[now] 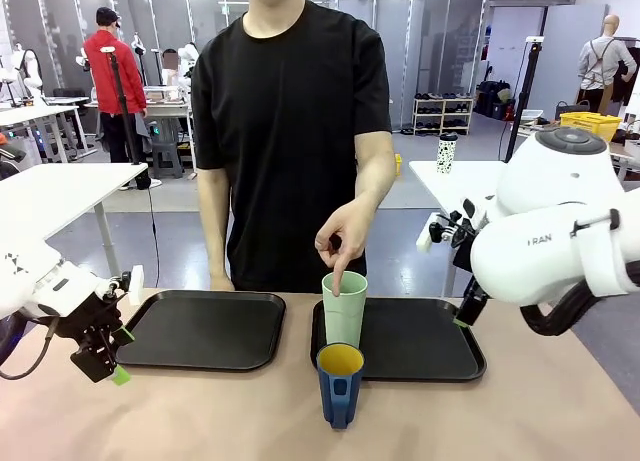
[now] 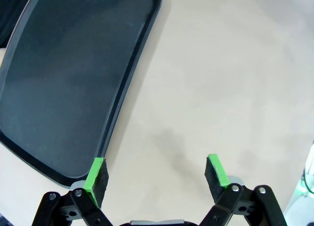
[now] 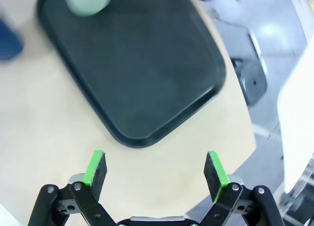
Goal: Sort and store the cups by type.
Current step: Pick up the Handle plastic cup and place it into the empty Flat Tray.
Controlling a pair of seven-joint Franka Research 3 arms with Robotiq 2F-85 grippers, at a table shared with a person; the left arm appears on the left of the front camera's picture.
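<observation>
- Left gripper: jaws spread wide, holding nothing. It hangs over bare table just off the near edge of the left tray.
- Right gripper: jaws equally wide and empty, poised above the table just outside a corner of the right tray.
- Mint-green tumbler: upright, apparently standing at the near-left corner of the right tray.
- Person's hand: one finger dips at the tumbler's rim.
- Blue mug: upright on the table, just in front of the tumbler and outside the tray, with a yellow interior and its handle facing the robot.
- Step in hand, as judged: no cup is grasped yet and the first pick is pending.
- Handling advice:
  - Hold off until the finger clears the tumbler.
  - Approach each cup from the side with the jaws fully spread.
  - Close at mid-height on the tall, light tumbler so it does not tip.
  - Clamp the mug across its wall, clear of the handle.
  - The cups stand close together, so lift straight up before any sideways travel.
  - Give each type its own tray.
</observation>
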